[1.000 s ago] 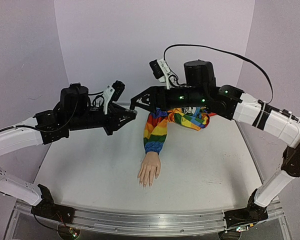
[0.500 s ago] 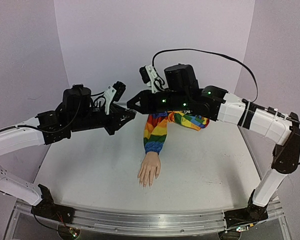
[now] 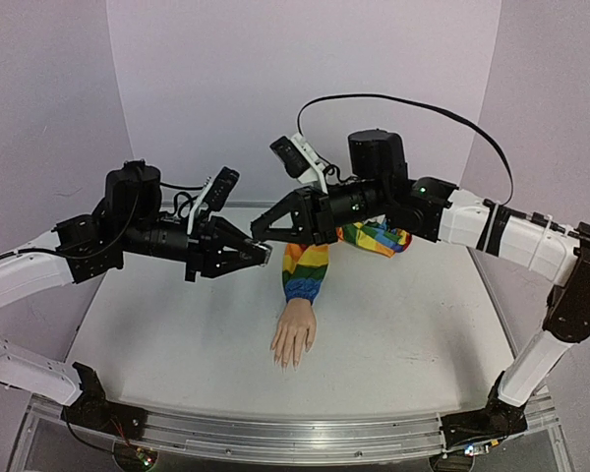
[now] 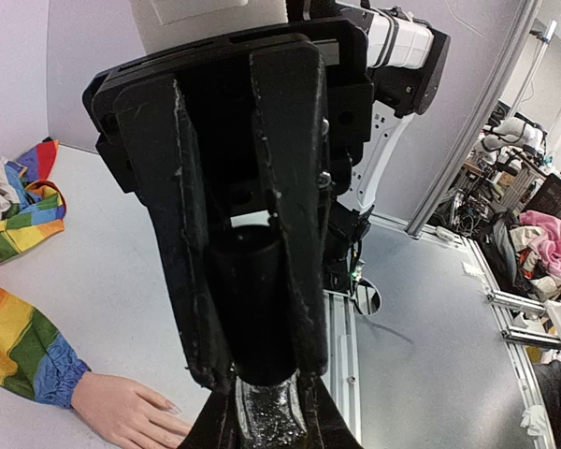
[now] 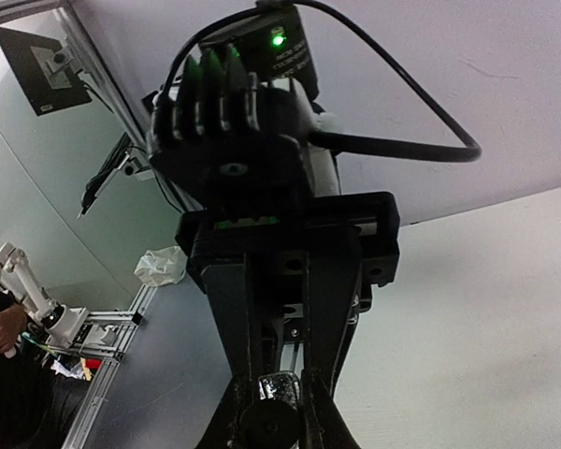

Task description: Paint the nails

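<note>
Over the white table (image 3: 413, 315), the left pincer (image 3: 265, 254) is pinching a dark bottle (image 4: 252, 318), and the right pincer (image 3: 260, 233) is clamping its cap (image 5: 265, 426). The nails (image 3: 287, 362) are lying on the hand (image 3: 293, 339), flat on the table.

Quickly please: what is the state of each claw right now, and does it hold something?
Left claw: closed, holding a small dark bottle.
Right claw: closed on a small dark round piece, seemingly the bottle's cap.
</note>
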Tool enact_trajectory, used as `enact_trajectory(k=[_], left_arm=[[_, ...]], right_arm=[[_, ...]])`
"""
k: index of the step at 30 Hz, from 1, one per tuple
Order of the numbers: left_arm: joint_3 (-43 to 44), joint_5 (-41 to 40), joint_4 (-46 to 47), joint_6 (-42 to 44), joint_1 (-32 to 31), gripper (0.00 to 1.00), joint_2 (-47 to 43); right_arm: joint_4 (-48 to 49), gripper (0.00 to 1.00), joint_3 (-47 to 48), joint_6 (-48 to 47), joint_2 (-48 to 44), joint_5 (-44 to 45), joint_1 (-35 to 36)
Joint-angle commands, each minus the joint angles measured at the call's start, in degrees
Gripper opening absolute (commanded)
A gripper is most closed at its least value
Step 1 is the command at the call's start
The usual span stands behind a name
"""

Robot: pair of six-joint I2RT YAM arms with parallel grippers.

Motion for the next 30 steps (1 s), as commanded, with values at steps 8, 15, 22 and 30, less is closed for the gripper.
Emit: enact_trajectory(k=[8, 15, 22, 30], left_arm=[[-1.97, -27.34, 6.33, 6.75, 0.03, 0.00, 0.18], [-2.13, -29.76, 6.49, 6.05, -0.14, 0.00, 1.57], [-1.14, -29.58, 6.55, 4.94, -0.72, 0.00, 2.98], [-0.86, -30.01, 6.47, 4.67, -1.37, 0.00, 3.40]], right_arm=[[-3.50, 0.91, -6.62, 2.55, -8.97, 30.58, 0.58], [-4.14, 0.91, -4.74, 9.65, -9.13, 37.61, 0.43], [-4.68, 0.72, 1.44, 16.42, -2.81, 40.68, 1.71], [-5.31, 0.51, 6.81, 17.87, 2.82, 40.06, 2.15]])
